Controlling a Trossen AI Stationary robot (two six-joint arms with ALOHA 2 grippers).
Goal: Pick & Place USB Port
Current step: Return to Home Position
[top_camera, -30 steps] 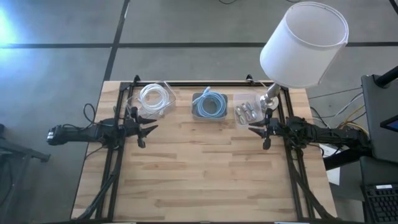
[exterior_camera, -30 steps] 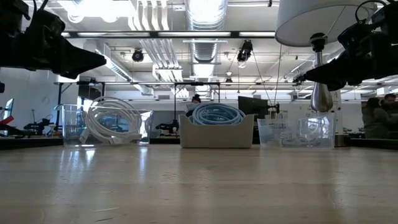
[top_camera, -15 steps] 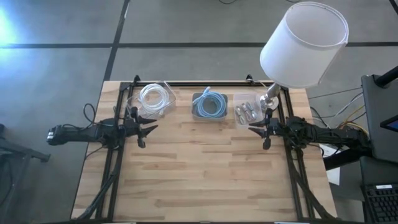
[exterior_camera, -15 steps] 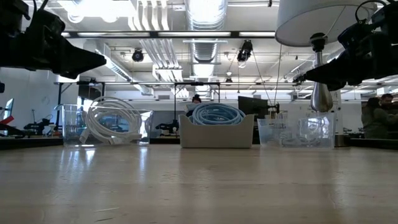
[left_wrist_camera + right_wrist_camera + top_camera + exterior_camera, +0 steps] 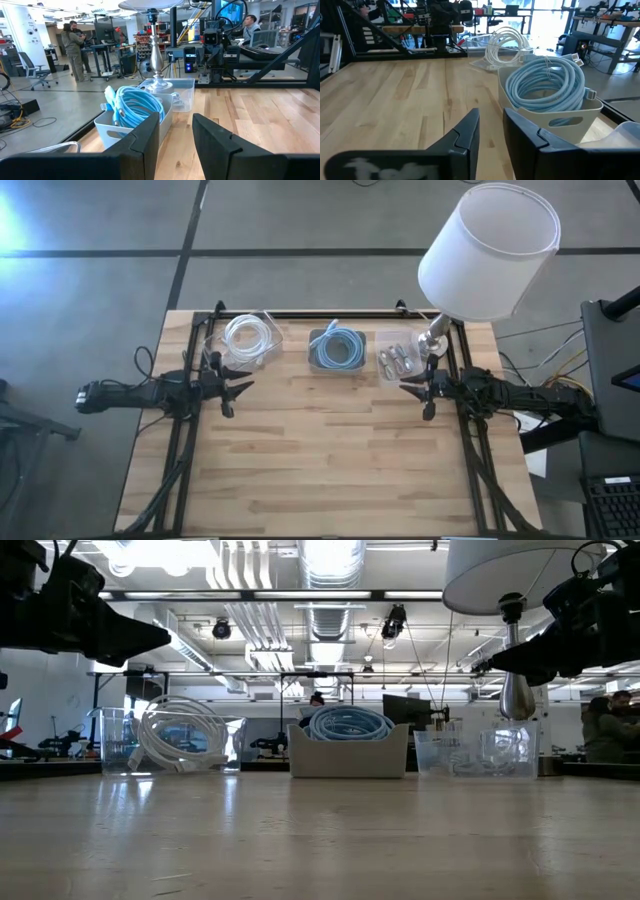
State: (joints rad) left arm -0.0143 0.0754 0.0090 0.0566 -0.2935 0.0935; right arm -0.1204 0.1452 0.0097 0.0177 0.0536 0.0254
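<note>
Several small silvery USB parts (image 5: pixel 397 359) lie in a clear bin (image 5: pixel 382 370) at the table's far edge, right of centre. My right gripper (image 5: pixel 412 388) hovers open above the table just on the near side of that bin, fingers pointing toward the table's left. My left gripper (image 5: pixel 240 388) hovers open near the left side, pointing right, just on the near side of a clear bin with a coiled white cable (image 5: pixel 249 338). Both grippers are empty. In the low view they hang well above the tabletop, left gripper (image 5: pixel 150 638) and right gripper (image 5: pixel 490 660).
A pale bin holding a coiled blue cable (image 5: pixel 338 349) stands between the two clear bins. A lamp with a white shade (image 5: pixel 488 250) and a silver stem (image 5: pixel 516 690) stands at the far right corner. Bare wooden tabletop (image 5: pixel 330 450) spreads between the arms and toward the near edge.
</note>
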